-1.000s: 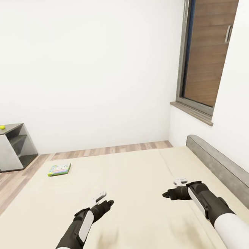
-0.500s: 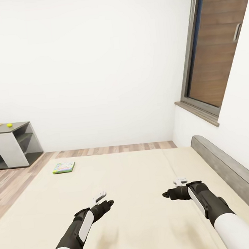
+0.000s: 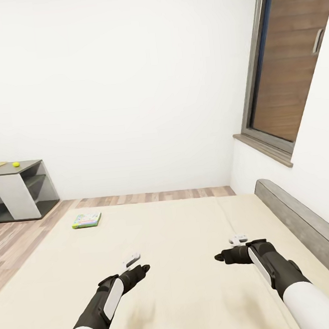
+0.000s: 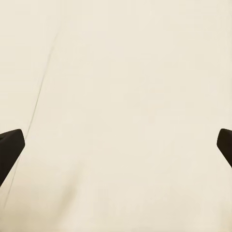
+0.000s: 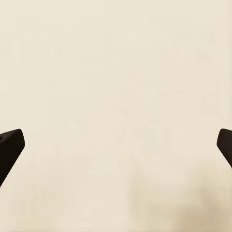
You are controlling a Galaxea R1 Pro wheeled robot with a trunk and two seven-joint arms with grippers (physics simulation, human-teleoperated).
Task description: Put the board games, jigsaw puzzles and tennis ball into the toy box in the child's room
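My view has swung left since a moment ago. The small yellow-green tennis ball (image 3: 15,164) sits on the grey desk (image 3: 26,166); the green-edged board game (image 3: 87,219) lies on the cream bed (image 3: 182,243). My left pincer (image 3: 135,264) and right pincer (image 3: 228,251) hover forward over it, wide open, empty.

Left pincer (image 4: 116,145) (spread wide) above bed (image 4: 125,77)

Bedroom: bed (image 3: 192,242), window (image 3: 295,56), plank floor (image 3: 20,233)
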